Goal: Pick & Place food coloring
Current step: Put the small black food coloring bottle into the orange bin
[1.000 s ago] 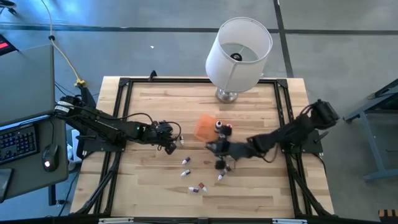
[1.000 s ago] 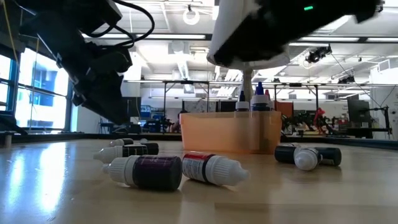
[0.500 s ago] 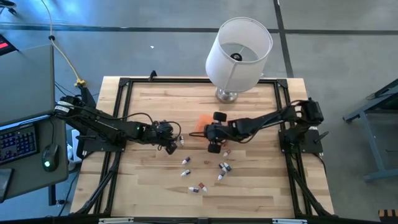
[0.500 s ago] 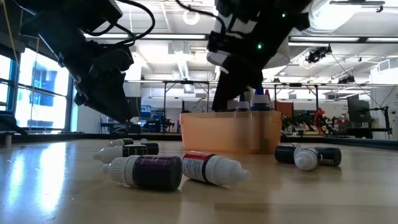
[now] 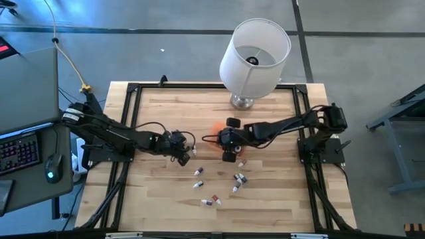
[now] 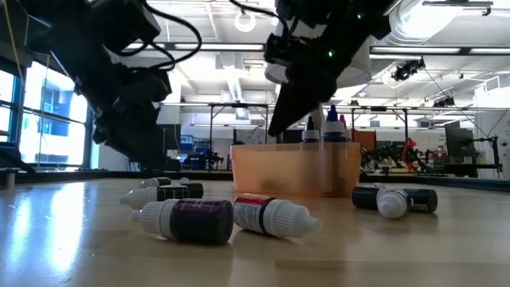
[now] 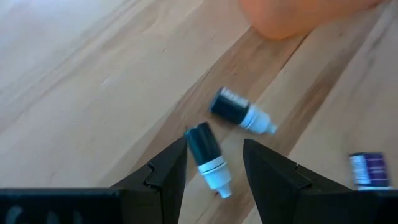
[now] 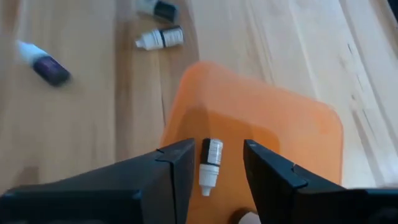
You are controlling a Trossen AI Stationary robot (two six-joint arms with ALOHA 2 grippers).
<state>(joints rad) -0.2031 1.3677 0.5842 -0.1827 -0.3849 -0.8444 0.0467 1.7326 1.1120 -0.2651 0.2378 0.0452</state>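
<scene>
Small whitish food coloring bottles [image 5: 198,172] lie scattered on their sides on the wooden table. Some stand in the orange box [image 5: 214,130], their tips [image 6: 331,127] showing above its wall. My left gripper [image 7: 214,165] is open and low over the table, with one finger on either side of a dark-bodied bottle [image 7: 205,152] that lies flat; a second bottle [image 7: 239,112] lies just beyond. My right gripper [image 8: 211,165] is open above the orange box [image 8: 261,130], and a bottle [image 8: 209,163] shows between its fingers, down inside the box.
A white-shaded lamp [image 5: 255,53] stands at the far edge, close behind the box. More bottles lie toward the near edge [image 5: 211,200] and near the right gripper [image 5: 238,179]. A black frame [image 5: 133,89] runs around the table. There is a keyboard and mouse off the left side.
My right gripper has moved from the bottles right of centre toward the far edge, and now hovers over the orange box. My left gripper has shifted slightly toward the near edge and lower, over the bottles left of the box.
</scene>
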